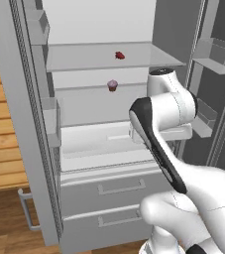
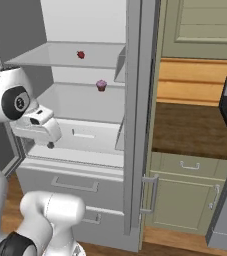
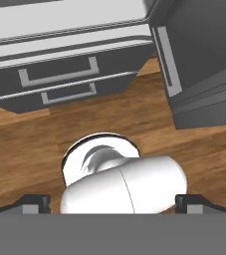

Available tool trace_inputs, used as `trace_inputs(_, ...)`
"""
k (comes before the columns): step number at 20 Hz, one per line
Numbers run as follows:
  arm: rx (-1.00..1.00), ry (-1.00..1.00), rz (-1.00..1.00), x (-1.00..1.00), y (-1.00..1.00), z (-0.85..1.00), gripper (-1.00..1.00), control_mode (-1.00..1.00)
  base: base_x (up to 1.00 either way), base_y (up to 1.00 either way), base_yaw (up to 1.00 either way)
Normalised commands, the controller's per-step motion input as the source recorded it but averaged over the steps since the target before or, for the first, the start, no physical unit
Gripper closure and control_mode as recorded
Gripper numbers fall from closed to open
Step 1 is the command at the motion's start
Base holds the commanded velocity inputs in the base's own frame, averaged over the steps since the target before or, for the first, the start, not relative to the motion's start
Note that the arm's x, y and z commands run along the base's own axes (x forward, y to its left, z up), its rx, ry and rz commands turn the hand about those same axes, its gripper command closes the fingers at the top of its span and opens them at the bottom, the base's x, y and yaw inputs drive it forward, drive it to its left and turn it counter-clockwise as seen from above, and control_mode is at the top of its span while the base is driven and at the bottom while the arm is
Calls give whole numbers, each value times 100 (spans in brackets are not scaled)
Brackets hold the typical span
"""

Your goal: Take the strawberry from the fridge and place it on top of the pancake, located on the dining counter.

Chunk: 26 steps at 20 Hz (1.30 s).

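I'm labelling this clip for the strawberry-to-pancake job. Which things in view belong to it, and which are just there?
Job:
- strawberry, on an upper shelf
- fridge, doors open
- gripper, open, empty

Just there:
- cupcake, one shelf lower
- lower cabinet

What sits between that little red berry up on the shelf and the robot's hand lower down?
The left base view shows a pink-frosted cupcake on the shelf below the strawberry; otherwise just white fridge shelves. The open gripper hangs lower, seen in the right base view.

Fridge [image 1: 84,149] top beyond the frame; strawberry [image 1: 119,55] detail too small.
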Motion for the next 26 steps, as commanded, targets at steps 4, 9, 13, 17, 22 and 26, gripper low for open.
trace_inputs(4,0,2,0,-16,-80,-42,-100,-100,0,0,0)
trace_inputs(9,7,-9,4,-23,-12,-36,-100,-100,0,0,0)
trace_inputs(13,2,-4,8,-2,22,-35,-100,-100,0,0,0)
trace_inputs(17,6,0,8,0,6,-27,-100,-100,0,0,0)
trace_inputs(22,6,0,9,0,1,-11,-100,-100,0,0,0)
trace_inputs(26,7,0,15,0,0,-3,-100,-100,0,0,0)
